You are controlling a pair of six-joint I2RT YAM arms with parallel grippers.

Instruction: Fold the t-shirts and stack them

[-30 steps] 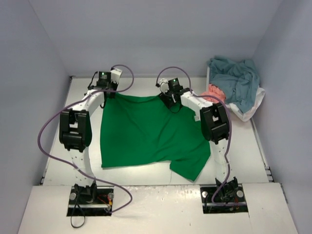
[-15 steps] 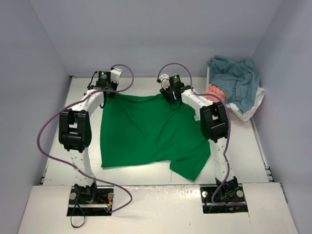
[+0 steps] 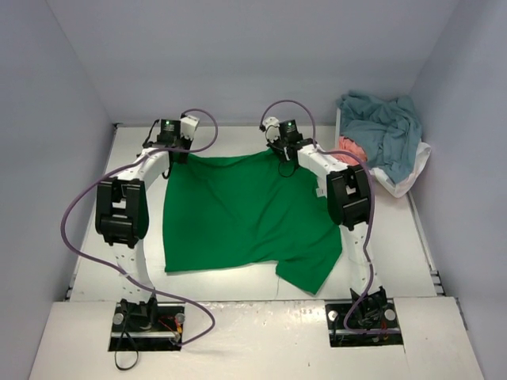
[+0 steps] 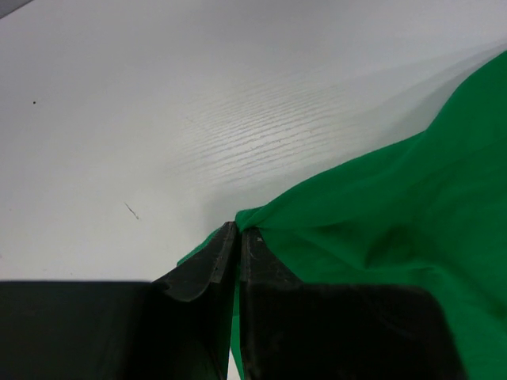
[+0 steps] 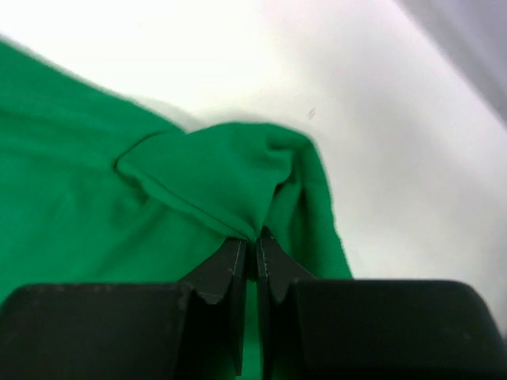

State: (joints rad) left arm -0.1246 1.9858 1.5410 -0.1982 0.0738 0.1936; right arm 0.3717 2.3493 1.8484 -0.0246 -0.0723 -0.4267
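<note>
**Pinching the far edge of the green t-shirt: hazards on file**

Item: green t-shirt (image 3: pixel 238 214). It lies spread on the table (image 3: pixel 396 245), left of the white mesh basket (image 3: pixel 416 170) and apart from it. The corner nearest the arm bases juts out crookedly.

Item: right gripper (image 5: pixel 255 237), the one closer to the basket. Its jaws are pressed together on a bunched nub of green cloth at the shirt's far edge.

Item: left gripper (image 4: pixel 238 229), the one farther from the basket. Its jaws are closed on a thin tip of the same edge, with very little cloth between them.

Item: remaining t-shirts, teal (image 3: pixel 380 127) and salmon (image 3: pixel 348 149). They are heaped in the basket, unfolded.

Likely faults:
- The left hold looks shallow. A pull away from the basket could strip the tip out and drop that corner.
- The right hold takes in a doubled-over fold. Lifting it may carry a crease into the fold, or let one layer slide free.
- Unequal lift or speed between the two arms would skew the edge and give a crooked fold.
- The crooked near corner may tuck under when the far edge is brought over.
- Drift toward the basket could snag the cloth on its rim.
</note>
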